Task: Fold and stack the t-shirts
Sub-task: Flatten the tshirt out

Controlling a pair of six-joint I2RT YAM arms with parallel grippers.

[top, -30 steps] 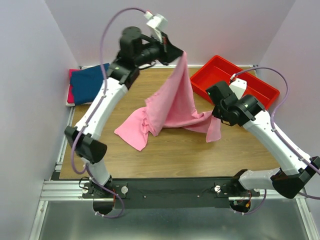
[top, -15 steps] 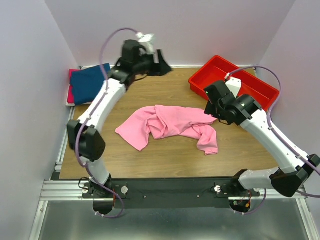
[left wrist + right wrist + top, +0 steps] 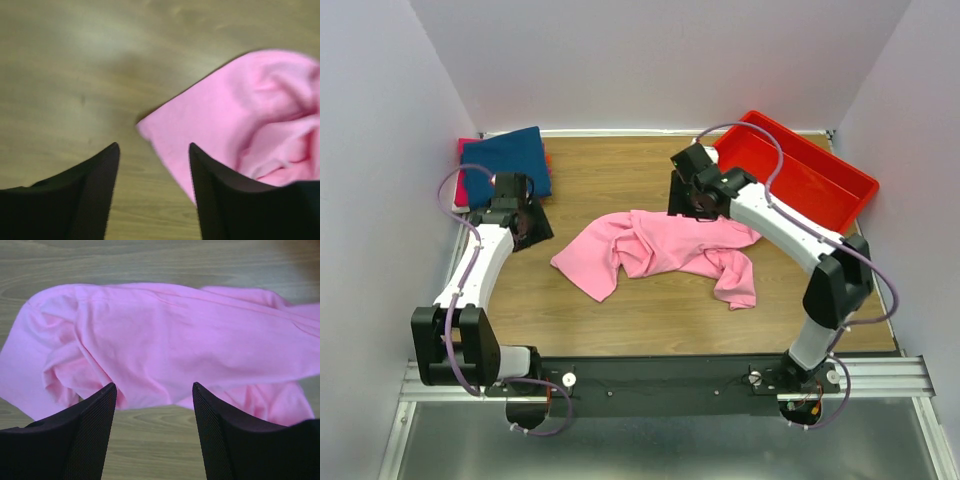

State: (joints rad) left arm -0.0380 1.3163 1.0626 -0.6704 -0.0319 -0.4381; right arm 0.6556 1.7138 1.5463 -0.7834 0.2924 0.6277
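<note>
Left pincer (image 3: pixel 153 146) has released the pink shirt (image 3: pixel 660 250), which now lies crumpled

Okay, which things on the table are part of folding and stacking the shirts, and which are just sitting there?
Part of the job: pink t-shirt, crumpled mid-table; navy blue shirt, folded at the back left corner.
Just lying about: red tray, at the back right.

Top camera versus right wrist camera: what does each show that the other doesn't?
Only top: the red tray, the folded navy shirt at far left, and the left gripper. Only right wrist: that the right gripper is open, with nothing between its fingers. Both: the pink shirt, crumpled and unfolded on the table.
</note>
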